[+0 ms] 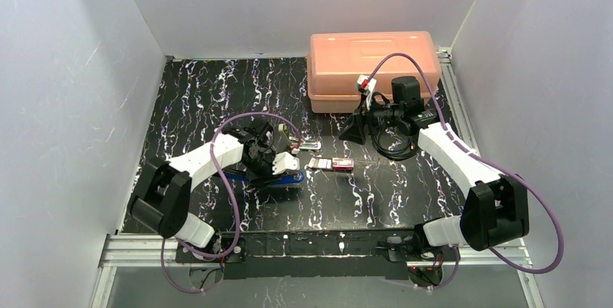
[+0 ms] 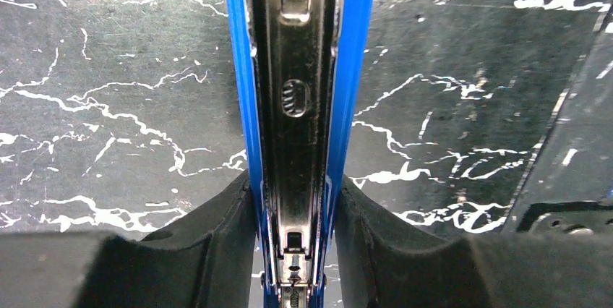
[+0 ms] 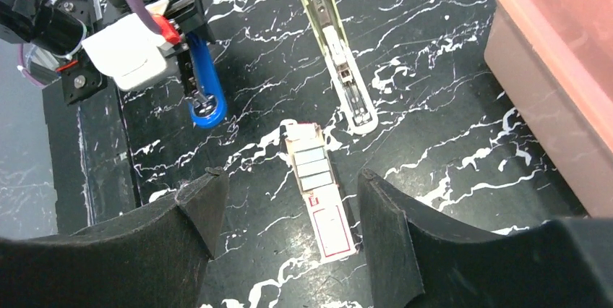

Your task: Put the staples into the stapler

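Note:
My left gripper [image 2: 293, 203] is shut on the blue stapler [image 2: 296, 69], its fingers pressing both blue sides, with the open metal channel facing up. From above, the left gripper [image 1: 278, 162] holds the stapler [image 1: 278, 178] low on the mat. The small red-and-white box [image 3: 330, 225] lies on the mat with its tray slid out, showing the staples [image 3: 309, 160] as silvery strips. My right gripper [image 3: 289, 178] is open above the box, which shows between its fingers. In the top view the right gripper [image 1: 354, 131] hangs just behind the box [image 1: 335, 164].
A pale green stapler piece [image 3: 336, 58] lies open on the mat beside the box, also visible from above [image 1: 309, 146]. An orange lidded bin [image 1: 374, 69] stands at the back right. A coiled black cable [image 1: 394, 143] lies before it. White walls enclose the mat.

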Available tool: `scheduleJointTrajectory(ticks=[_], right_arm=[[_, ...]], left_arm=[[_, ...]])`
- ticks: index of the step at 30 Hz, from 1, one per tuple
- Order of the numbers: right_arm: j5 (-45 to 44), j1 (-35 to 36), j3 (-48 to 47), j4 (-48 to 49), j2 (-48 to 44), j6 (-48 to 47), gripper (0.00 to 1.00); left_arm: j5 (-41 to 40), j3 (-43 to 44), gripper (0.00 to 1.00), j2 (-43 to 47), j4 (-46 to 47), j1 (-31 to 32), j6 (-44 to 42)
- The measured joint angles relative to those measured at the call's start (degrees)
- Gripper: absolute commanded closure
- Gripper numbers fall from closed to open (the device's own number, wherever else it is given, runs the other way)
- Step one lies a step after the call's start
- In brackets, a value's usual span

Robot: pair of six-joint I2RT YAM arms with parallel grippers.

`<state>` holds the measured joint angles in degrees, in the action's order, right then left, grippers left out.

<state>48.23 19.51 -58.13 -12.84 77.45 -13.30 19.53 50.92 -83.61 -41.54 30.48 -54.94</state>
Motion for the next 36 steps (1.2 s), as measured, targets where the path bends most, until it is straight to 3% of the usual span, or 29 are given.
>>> scheduleJointTrajectory(ticks=[8,29,36], right_arm=[[-1.79,0.0,1.77,-2.01,0.0,-2.8,0.27],[-3.13,0.0,1.77,-2.45,2.34,-3.48,0.28],[-3.63,0.0,1.77,-2.49,2.58,-3.48,0.3]], left_arm=[[-5.4,0.37,0.88,-6.16,2.43,0.0,-1.64],[-12.66,1.31,0.54,-7.74,4.31,0.37,0.07],[-13.49,1.33,0.5,-7.8,4.22,0.37,1.16]])
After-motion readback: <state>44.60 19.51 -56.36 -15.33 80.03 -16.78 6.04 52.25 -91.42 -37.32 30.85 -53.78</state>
